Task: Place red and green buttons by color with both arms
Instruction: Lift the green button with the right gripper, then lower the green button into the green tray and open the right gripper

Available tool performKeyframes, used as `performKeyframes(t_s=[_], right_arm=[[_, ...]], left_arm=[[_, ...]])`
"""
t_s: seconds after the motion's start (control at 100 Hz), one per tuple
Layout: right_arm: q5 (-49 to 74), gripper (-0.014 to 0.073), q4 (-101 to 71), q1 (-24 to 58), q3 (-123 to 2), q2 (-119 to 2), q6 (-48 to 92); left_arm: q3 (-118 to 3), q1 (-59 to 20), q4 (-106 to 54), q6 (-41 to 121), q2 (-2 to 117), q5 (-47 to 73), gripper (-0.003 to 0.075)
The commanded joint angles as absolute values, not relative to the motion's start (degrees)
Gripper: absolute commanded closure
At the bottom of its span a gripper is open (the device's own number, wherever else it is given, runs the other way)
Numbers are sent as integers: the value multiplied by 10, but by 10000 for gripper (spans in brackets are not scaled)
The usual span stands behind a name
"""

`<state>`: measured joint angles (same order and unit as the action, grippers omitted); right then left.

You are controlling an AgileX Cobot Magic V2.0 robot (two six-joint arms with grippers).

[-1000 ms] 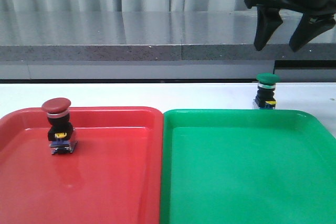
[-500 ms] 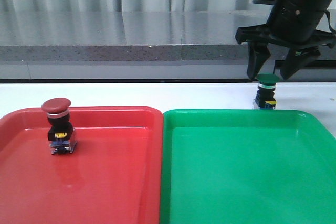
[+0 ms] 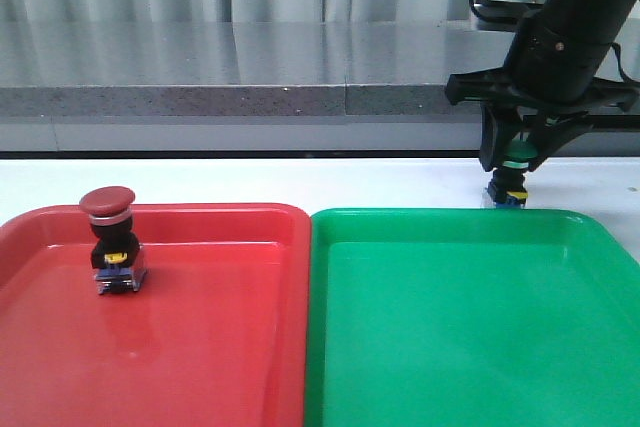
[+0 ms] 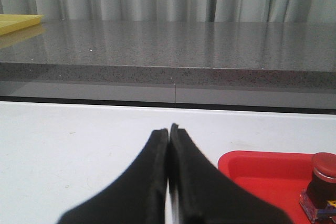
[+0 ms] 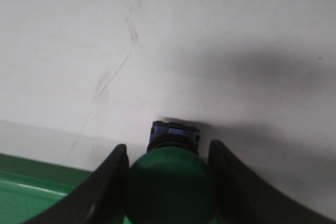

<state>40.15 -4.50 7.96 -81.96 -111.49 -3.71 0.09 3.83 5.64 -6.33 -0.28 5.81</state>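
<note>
The green button (image 3: pixel 518 156) stands on the white table just behind the green tray (image 3: pixel 470 347). My right gripper (image 3: pixel 515 165) is lowered over it, closed on the green cap, with one finger on each side; its bluish base (image 5: pixel 176 130) shows beyond the cap. The red button (image 3: pixel 108 203) stands upright in the red tray (image 3: pixel 210 347), near its back left. My left gripper (image 4: pixel 169 128) is shut and empty, above the white table beside the red tray's corner (image 4: pixel 252 163); the red button (image 4: pixel 323 167) shows at the edge of that view. The left arm is out of the front view.
The two trays lie side by side at the front of the table. A grey stone ledge (image 3: pixel 240 97) runs along the back, with curtains behind it. A yellow tray (image 4: pixel 18 21) lies on the ledge. The green tray's edge (image 5: pixel 21 190) is next to the right fingers.
My right gripper has come down from above the ledge onto the green button, its fingers now on both sides of the cap. The buttons have not moved.
</note>
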Motion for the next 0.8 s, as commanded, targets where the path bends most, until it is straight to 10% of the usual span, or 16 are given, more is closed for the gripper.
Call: performKeyframes(t_s=[0.0, 0.79], right_arm=[[386, 385, -42, 80, -839, -1081, -30], [459, 385, -42, 133, -808, -924, -53]], left_arm=[[24, 40, 56, -67, -20, 13, 739], [24, 40, 56, -67, -20, 13, 739]])
